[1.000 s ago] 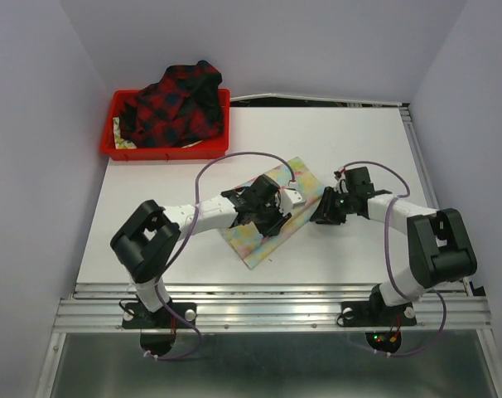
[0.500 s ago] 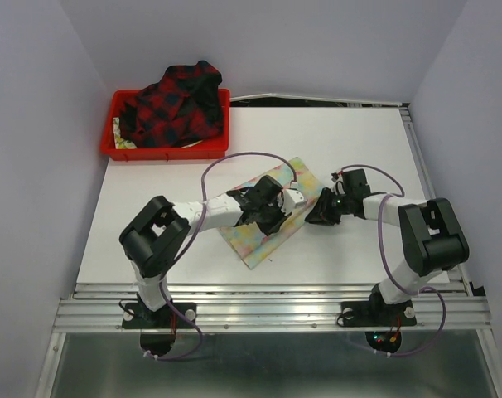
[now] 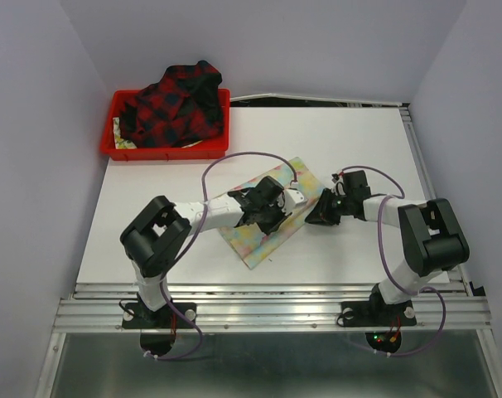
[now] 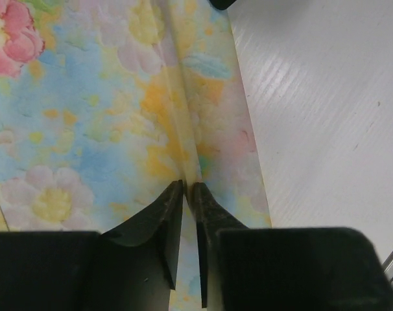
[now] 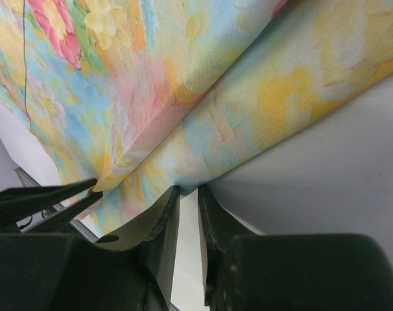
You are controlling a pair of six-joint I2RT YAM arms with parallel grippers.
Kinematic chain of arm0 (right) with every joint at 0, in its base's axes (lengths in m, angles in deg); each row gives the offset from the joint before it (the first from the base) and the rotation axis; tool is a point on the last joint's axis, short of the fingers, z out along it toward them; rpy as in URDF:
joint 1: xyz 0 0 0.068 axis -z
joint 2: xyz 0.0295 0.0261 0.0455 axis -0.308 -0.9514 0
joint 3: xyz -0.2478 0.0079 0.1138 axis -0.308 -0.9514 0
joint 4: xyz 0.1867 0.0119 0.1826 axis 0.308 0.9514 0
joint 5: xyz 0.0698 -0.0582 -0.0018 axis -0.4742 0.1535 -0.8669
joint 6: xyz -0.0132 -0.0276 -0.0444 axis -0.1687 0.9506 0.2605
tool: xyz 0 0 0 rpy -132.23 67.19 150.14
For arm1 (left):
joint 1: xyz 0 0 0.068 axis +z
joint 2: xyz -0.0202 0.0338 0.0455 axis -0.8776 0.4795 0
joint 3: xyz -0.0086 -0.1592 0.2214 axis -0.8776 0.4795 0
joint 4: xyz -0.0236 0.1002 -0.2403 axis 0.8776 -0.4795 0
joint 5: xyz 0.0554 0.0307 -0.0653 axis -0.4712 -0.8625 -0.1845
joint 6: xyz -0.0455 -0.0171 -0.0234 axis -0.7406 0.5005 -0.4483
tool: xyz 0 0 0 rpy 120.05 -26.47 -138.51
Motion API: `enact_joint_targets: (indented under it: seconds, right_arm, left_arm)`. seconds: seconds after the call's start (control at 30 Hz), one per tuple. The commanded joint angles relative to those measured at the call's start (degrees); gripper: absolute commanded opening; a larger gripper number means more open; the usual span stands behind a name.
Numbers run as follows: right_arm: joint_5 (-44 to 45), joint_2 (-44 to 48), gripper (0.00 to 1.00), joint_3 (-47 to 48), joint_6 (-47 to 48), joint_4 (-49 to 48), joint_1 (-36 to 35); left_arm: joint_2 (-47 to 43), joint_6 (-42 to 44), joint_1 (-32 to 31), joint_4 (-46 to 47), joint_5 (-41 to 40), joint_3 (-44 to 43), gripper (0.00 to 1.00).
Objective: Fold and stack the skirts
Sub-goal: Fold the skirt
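The pastel floral skirt (image 3: 255,236) lies folded on the white table (image 3: 334,141), near the middle. My left gripper (image 3: 273,212) rests on its top, jaws nearly together, pinching a raised crease of the cloth (image 4: 189,186). My right gripper (image 3: 316,215) is at the skirt's right edge, its narrow jaws slightly open at the lifted hem (image 5: 189,190), and the floral skirt (image 5: 183,97) hangs above them. The left fingers (image 5: 47,194) show in the right wrist view. The red-and-black plaid skirt (image 3: 175,104) sits heaped in the red tray (image 3: 118,151) at the back left.
A pale cloth edge (image 3: 123,137) peeks out under the plaid skirt in the tray. The walls close in on both sides. A metal rail (image 3: 267,308) runs along the near table edge by the arm bases.
The left arm's elbow has swung right and its gripper has settled on the skirt. The right gripper has slid left to the skirt's edge. Both pairs of jaws have narrowed.
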Motion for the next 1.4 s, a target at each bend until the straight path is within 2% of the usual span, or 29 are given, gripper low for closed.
enact_joint_targets:
  seconds: [0.0, 0.03, 0.07, 0.1, 0.13, 0.4, 0.67, 0.83, 0.97, 1.1, 1.2, 1.37]
  right_arm:
    - [2.8, -1.2, 0.23, -1.2, 0.5, -0.1, 0.1]
    - [2.9, -1.3, 0.23, -1.2, 0.3, 0.0, 0.1]
    - [2.8, -1.4, 0.22, -1.1, 0.3, -0.1, 0.1]
    - [2.8, -1.4, 0.22, -1.3, 0.2, -0.1, 0.1]
    - [2.7, -1.3, 0.21, -1.4, 0.1, -0.1, 0.1]
    - [2.6, -0.5, 0.18, -1.7, -0.2, -0.1, 0.1]
    - [2.8, 1.4, 0.16, -2.7, -0.8, -0.3, 0.1]
    - [3.6, 2.6, 0.16, -3.4, -0.8, -0.6, 0.1]
    - [6.0, 5.1, 0.12, -1.2, 2.6, 4.9, 0.7]
    - [4.9, 7.8, 0.09, 4.3, 7.8, 11.2, 4.2]
    - [2.4, 11.1, 0.13, 8.6, 10.5, 14.7, 5.8]
    - [-2.5, 13.6, 0.29, 14.3, 8.7, 14.1, 6.3]
  left_arm:
    - [-0.2, 0.8, -1.0, 1.0, 0.1, -1.6, 0.18]
    - [-0.2, 1.0, -1.4, 0.7, 0.2, -2.0, 0.10]
    - [-0.2, 1.1, -1.4, 0.6, 0.1, -2.1, 0.10]
    - [-0.3, 1.2, -1.6, 0.1, 0.1, -2.2, 0.03]
    - [-0.6, 1.3, -2.0, 0.0, 0.2, -2.5, 0.00]
    - [-2.1, 0.9, -3.9, -2.2, -0.4, -3.8, 0.00]
    - [4.0, -0.3, -4.8, -4.4, -1.1, -6.6, 0.00]
    - [4.7, -0.2, -5.7, -3.3, -1.2, -5.9, 0.00]
    - [5.7, 0.4, -6.1, -3.6, 0.0, -5.4, 0.00]
    - [5.9, 1.0, -6.6, -3.6, -1.1, -4.1, 0.00]
    - [6.0, 1.2, -6.6, -3.6, -1.7, -3.1, 0.00]
    - [5.9, 0.7, -6.6, -2.9, -1.6, -2.8, 0.00]
